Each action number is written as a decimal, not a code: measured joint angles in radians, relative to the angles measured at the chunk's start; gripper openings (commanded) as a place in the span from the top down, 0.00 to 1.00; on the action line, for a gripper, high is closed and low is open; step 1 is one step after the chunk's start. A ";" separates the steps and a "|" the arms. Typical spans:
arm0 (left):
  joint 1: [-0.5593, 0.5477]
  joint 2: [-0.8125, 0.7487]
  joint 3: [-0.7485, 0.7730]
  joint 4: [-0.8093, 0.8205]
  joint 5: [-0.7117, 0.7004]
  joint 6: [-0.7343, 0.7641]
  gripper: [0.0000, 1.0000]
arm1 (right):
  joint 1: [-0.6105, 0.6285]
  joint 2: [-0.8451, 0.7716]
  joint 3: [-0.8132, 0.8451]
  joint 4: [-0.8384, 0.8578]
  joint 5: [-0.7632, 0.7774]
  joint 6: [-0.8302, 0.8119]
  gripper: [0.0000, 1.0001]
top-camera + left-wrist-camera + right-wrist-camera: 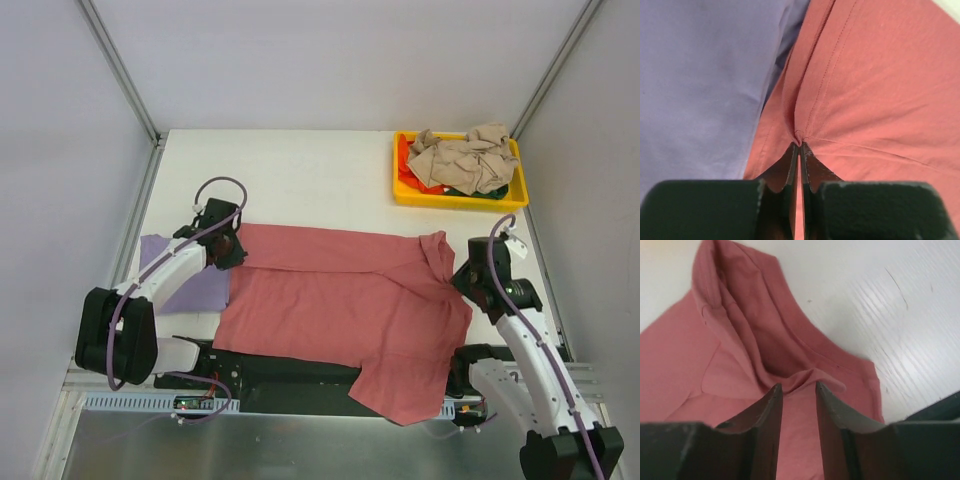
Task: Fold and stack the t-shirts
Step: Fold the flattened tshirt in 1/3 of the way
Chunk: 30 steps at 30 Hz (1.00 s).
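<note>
My left gripper (800, 146) is clamped tight on a pucker of the pink shirt (340, 310) at its far left edge. I judge that grip is there to anchor the side while the cloth is laid flat. It sits just beside the lavender shirt (185, 285), which lies flat at the left of the table (300, 170); the pink edge seems to overlap it.

My right gripper (799, 386) stands at the shirt's far right corner, jaws a narrow gap apart. A raised fold sits just past the tips and flat cloth shows through the gap, so I read it as pinching nothing.

The pink shirt is spread across the near half of the table, its near right part hanging over the front edge. That overhang could drag the cloth askew in a fold. The other shirts (465, 160) are heaped in the tray (450, 201), far right, waiting.
</note>
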 measured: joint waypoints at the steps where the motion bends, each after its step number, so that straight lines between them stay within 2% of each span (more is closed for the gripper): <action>1: 0.000 -0.006 -0.010 -0.002 0.001 -0.005 0.88 | 0.000 -0.032 -0.022 -0.022 -0.001 0.012 0.39; 2: 0.000 -0.013 -0.017 -0.009 0.004 -0.008 0.79 | 0.000 -0.060 -0.039 -0.040 -0.002 0.025 0.28; 3: 0.000 -0.018 -0.019 -0.017 0.009 -0.009 0.68 | 0.000 -0.088 -0.051 -0.060 -0.002 0.030 0.23; 6: -0.005 -0.046 -0.017 -0.038 0.025 -0.012 0.35 | 0.000 -0.142 -0.059 -0.081 0.005 0.017 0.20; 7: -0.007 -0.057 -0.016 -0.045 0.027 -0.005 0.21 | 0.000 -0.147 -0.057 -0.079 0.005 0.003 0.20; 8: -0.015 -0.071 -0.013 -0.051 0.031 -0.005 0.04 | 0.000 -0.143 -0.052 -0.074 0.003 -0.022 0.20; 11: -0.043 -0.110 0.018 -0.066 0.045 -0.005 0.01 | 0.000 -0.077 -0.022 -0.021 -0.043 -0.124 0.20; 15: -0.064 -0.087 0.146 -0.071 0.066 0.005 0.01 | 0.000 0.148 0.109 0.047 -0.134 -0.278 0.24; 20: -0.064 0.097 0.301 -0.026 0.119 0.029 0.01 | 0.000 0.444 0.276 0.118 -0.205 -0.392 0.32; 24: -0.064 0.256 0.322 -0.015 0.145 0.038 0.01 | 0.000 0.615 0.349 0.121 -0.210 -0.418 0.35; 26: -0.064 0.319 0.322 -0.018 0.149 0.043 0.01 | 0.000 0.681 0.362 0.119 -0.208 -0.421 0.42; 30: -0.064 0.393 0.322 -0.017 0.146 0.046 0.01 | 0.000 0.787 0.395 0.109 -0.190 -0.426 0.70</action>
